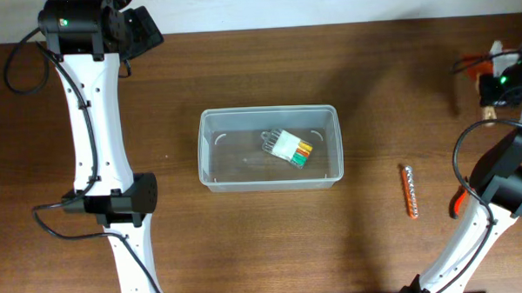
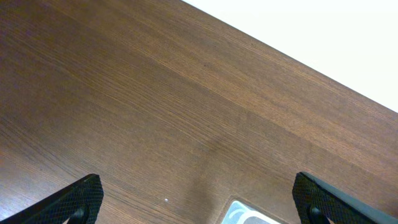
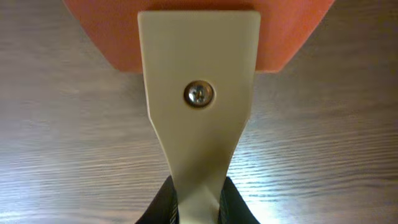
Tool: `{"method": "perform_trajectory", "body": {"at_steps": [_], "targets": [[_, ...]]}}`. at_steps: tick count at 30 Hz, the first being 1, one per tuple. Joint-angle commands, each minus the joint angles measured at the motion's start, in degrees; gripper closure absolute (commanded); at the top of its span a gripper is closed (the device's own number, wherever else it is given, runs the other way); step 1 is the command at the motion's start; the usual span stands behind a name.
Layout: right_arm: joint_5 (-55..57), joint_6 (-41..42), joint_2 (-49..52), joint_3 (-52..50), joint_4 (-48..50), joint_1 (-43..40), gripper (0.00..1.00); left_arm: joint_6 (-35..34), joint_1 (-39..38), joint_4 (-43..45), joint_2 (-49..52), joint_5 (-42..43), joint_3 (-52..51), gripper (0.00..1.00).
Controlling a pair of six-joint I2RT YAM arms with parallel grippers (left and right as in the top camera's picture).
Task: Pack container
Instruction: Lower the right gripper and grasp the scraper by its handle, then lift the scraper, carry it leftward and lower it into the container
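No legible text, labels, numbers, signs

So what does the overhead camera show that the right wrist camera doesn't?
Only overhead: the clear container with a small white item inside, an orange stick lying apart from it on the table, plus the left arm and right arm. Only the right wrist: a close look at a beige and orange tool, its screw, and the right gripper pinched on its handle. Both: the brown wooden table.

White arm links (image 1: 94,109); black joints (image 1: 128,199), cables (image 1: 19,59), fingers (image 2: 81,196); green LED (image 1: 64,22).
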Motion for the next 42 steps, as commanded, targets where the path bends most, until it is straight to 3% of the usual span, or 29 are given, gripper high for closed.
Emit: {"method": "perform_trajectory", "body": {"at_steps": [1, 8, 17, 27, 42], "targets": [[-6.1, 0.6, -3.0, 7.9, -2.8, 0.5, 0.93, 0.5, 0.0, 0.0, -1.4, -0.5, 0.6, 0.01], [-12.8, -2.2, -9.2, 17.7, -9.2, 5.3, 0.92, 0.5, 0.0, 0.0, -1.4, -0.4, 0.6, 0.01], [-14.0, -2.8, -16.4, 17.8, -10.7, 19.5, 0.92, 0.5, 0.0, 0.0, -1.4, -0.5, 0.6, 0.01], [-14.0, -7.4, -16.7, 17.6, -12.9, 36.2, 0.92, 0.5, 0.0, 0.0, -1.4, -0.4, 0.6, 0.01], [-17.0, -11.9, -16.7, 17.5, -20.8, 49.1, 0.92, 0.5, 0.0, 0.0, -1.4, -0.5, 0.6, 0.01]]}}
